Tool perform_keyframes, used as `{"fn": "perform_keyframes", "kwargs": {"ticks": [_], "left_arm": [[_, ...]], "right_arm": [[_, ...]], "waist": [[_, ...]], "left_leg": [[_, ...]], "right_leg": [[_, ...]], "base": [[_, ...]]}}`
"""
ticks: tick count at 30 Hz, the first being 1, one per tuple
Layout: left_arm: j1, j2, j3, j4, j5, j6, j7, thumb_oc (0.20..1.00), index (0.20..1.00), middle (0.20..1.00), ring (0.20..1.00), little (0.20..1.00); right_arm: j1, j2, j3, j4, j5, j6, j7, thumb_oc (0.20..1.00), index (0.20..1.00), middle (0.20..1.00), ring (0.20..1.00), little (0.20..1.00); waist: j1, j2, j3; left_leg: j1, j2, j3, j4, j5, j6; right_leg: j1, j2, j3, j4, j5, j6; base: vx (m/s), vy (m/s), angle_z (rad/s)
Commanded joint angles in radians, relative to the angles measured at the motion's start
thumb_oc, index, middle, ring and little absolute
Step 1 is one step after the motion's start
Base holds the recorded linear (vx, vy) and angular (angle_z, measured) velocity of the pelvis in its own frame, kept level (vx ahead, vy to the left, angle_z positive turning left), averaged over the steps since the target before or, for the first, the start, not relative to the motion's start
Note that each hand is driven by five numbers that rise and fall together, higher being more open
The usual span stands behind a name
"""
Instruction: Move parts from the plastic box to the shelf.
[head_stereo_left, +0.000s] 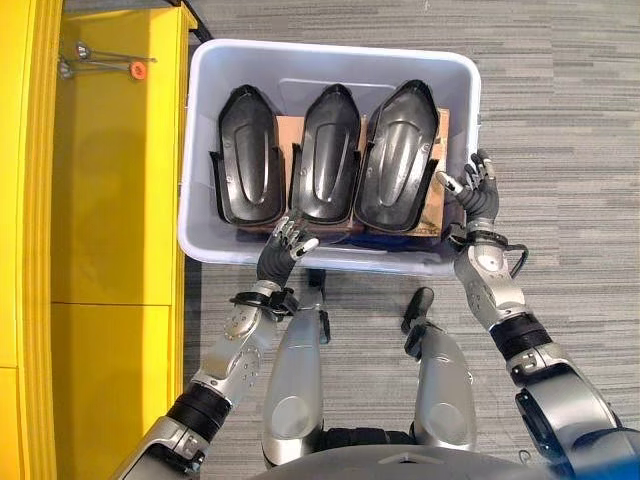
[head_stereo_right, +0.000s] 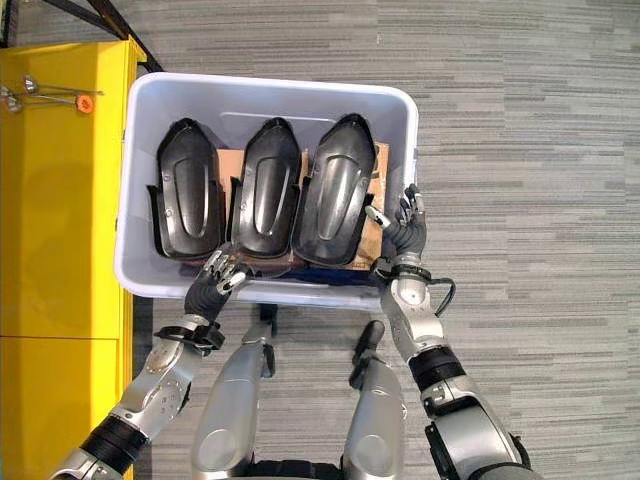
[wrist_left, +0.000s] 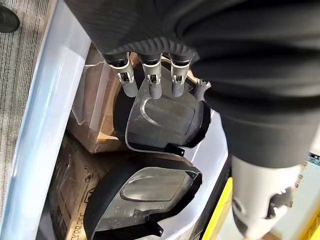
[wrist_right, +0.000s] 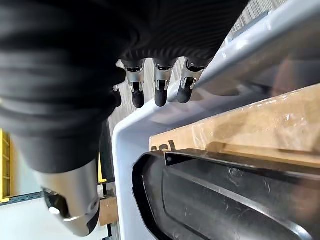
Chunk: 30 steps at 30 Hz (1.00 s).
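A humanoid robot stands over a pale plastic box (head_stereo_left: 205, 150) on grey carpet, where 3 black moulded parts (head_stereo_left: 327, 152) lie side by side on cardboard (head_stereo_left: 436, 205). Its left hand (head_stereo_left: 286, 243) hovers at the near rim, fingers loosely spread and empty; its right hand (head_stereo_left: 478, 188) is splayed beside the box's right wall, grasping nothing. The yellow shelf (head_stereo_left: 110, 170) waits at left. The nested parts could snag on one another or slip from a shallow grip, and a hand might catch the rim.
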Motion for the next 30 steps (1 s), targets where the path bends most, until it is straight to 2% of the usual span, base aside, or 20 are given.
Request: {"fn": "perform_keyframes", "kwargs": {"ticks": [1, 20, 24, 30], "left_arm": [[0.033, 0.009, -0.004, -0.072, 0.014, -0.05, 0.006, 1.0, 1.0, 1.0, 1.0, 1.0], [0.023, 0.027, -0.036, -0.089, 0.014, -0.054, 0.008, 1.0, 1.0, 1.0, 1.0, 1.0], [0.018, 0.028, -0.045, -0.093, 0.011, -0.054, 0.006, 1.0, 1.0, 1.0, 1.0, 1.0], [0.008, 0.027, -0.058, -0.09, 0.012, -0.058, 0.007, 1.0, 1.0, 1.0, 1.0, 1.0]], "right_arm": [[-0.027, 0.002, -0.007, 0.002, -0.008, -0.033, -0.008, 1.0, 1.0, 1.0, 1.0, 1.0], [-0.169, -0.008, 0.021, 0.311, -0.003, 0.007, -0.021, 1.0, 1.0, 1.0, 1.0, 1.0], [-0.21, -0.003, 0.025, 0.449, 0.01, 0.026, -0.008, 1.0, 1.0, 1.0, 1.0, 1.0], [-0.235, 0.005, 0.034, 0.551, 0.026, 0.041, 0.007, 1.0, 1.0, 1.0, 1.0, 1.0]], "waist": [[0.017, -0.01, -0.027], [0.046, 0.006, -0.001], [0.057, 0.016, 0.0], [0.066, 0.024, 0.0]], "left_leg": [[0.017, 0.04, -0.035, 0.113, -0.154, -0.027], [-0.016, 0.03, -0.04, 0.121, -0.154, -0.023], [-0.028, 0.025, -0.04, 0.118, -0.153, -0.021], [-0.049, 0.019, -0.045, 0.121, -0.154, -0.019]], "right_leg": [[0.004, -0.043, 0.011, -0.063, 0.096, 0.054], [-0.02, -0.046, 0.008, -0.061, 0.099, 0.054], [-0.031, -0.048, 0.004, -0.06, 0.1, 0.054], [-0.046, -0.052, 0.0, -0.06, 0.104, 0.057]], "base": [[0.0, 0.0, 0.0], [0.0, 0.0, 0.0], [0.0, 0.0, 0.0], [0.0, 0.0, 0.0]]}}
